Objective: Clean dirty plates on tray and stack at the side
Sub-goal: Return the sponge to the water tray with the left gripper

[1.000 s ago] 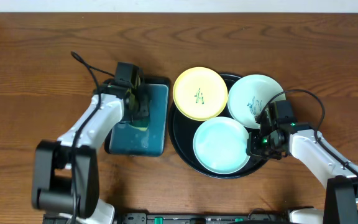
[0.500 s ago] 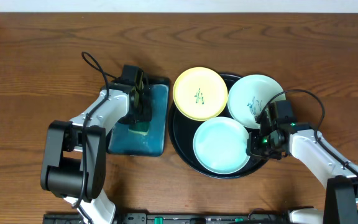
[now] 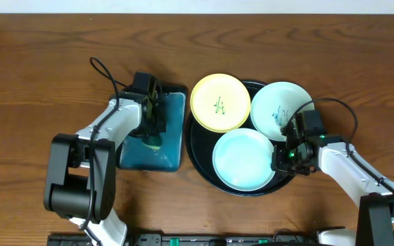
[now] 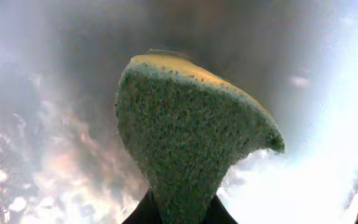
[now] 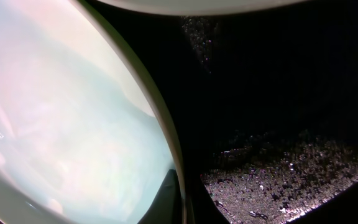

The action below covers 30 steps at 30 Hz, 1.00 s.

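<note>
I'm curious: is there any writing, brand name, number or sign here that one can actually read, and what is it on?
No readable text anywhere in these views.
yellow plate: green scribble, not letters.
far mint plate: blue scribble, not letters.
near mint plate, sponge, black tray, teal tray: no marks at all.
</note>
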Tool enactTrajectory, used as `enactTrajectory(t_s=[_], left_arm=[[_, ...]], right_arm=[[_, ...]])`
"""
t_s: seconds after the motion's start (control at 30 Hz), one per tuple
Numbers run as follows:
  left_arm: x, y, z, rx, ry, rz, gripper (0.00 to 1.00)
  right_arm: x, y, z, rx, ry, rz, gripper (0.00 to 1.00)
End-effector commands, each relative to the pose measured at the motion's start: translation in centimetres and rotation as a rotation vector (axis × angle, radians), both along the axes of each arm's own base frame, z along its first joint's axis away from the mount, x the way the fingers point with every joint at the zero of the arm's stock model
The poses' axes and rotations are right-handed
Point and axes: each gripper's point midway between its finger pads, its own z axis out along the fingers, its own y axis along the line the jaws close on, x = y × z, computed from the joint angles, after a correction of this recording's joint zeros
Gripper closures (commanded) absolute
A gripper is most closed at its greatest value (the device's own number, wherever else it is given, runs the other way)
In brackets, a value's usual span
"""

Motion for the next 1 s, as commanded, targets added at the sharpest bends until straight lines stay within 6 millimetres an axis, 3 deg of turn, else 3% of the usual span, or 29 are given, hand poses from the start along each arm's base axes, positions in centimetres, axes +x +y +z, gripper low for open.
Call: enactTrajectory(t_s=[0.0, 0.03, 0.13, 0.57, 0.8, 0.97], left_arm=[[0.4, 0.1, 2.7, -0.008, -0.075, -0.011, 0.56], [0.5, 0.0, 3.2, -0.012, -0.092, -0.01, 0.48], [0.6, 0.0, 4.3, -0.016, -0.119, -0.01, 0.42], [-2.2, 0.5, 2.8, 0.003, -0.005, -0.01, 0.41], [-3.6, 0.8, 1.3, 0.008, 0.026, -0.006, 0.42], [-4.5, 0.9, 0.0, 0.011, 0.046, 0.002, 0.57]], right_arm=[[-1.3, -1.5, -1.4, -0.086, 0.044, -0.001, 0.99], [-1.3, -1.5, -1.4, -0.086, 0.044, -0.001, 0.99], [-1.3, -1.5, -1.4, -0.086, 0.044, -0.001, 0.99], [-1.3, -1.5, -1.4, -0.086, 0.044, -0.001, 0.99], [-1.3, -1.5, -1.4, -0.086, 0.044, -0.001, 0.99], [-1.3, -1.5, -1.4, -0.086, 0.043, -0.001, 0.99]])
